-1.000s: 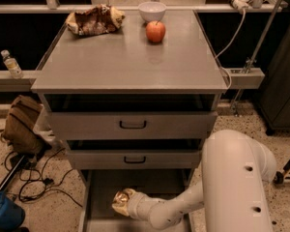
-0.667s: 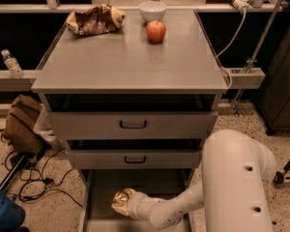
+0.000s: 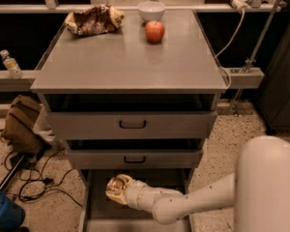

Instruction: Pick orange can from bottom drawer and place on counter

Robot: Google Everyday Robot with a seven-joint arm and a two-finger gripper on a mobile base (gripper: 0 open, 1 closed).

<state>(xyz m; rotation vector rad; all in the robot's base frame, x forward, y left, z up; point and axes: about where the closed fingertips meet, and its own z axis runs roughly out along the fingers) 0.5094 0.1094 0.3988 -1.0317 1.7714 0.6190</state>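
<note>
Down in the bottom drawer [image 3: 89, 197] we see the gripper [image 3: 120, 193] at the end of the white arm [image 3: 198, 197], which reaches in from the lower right. The orange can [image 3: 115, 183] sits right at the gripper's tip, touching it, in the left half of the drawer. The can hides the tip, but the gripper is clamped on it. We cannot tell whether the can rests on the drawer floor or is raised off it.

No writing on the can is legible to us; we make out only a shiny gold face with darker patches. The print on the snack bag [image 3: 93, 21] is likewise too blurred to read.

We count three grey drawers. The top drawer [image 3: 133, 124] and the middle drawer [image 3: 134, 158] each carry one black handle and stand slightly ajar, and the bottom one is pulled out farthest. On the counter [image 3: 130, 62] we count three things, all along its far edge: one snack bag at the left corner, one white bowl [image 3: 152, 11], and one red apple [image 3: 154, 31] just in front of the bowl. Off to the left, one small bottle [image 3: 10, 64] stands on a ledge. On the floor are one brown bag [image 3: 21, 124], a tangle of cables [image 3: 34, 178] and one blue object [image 3: 5, 211].
</note>
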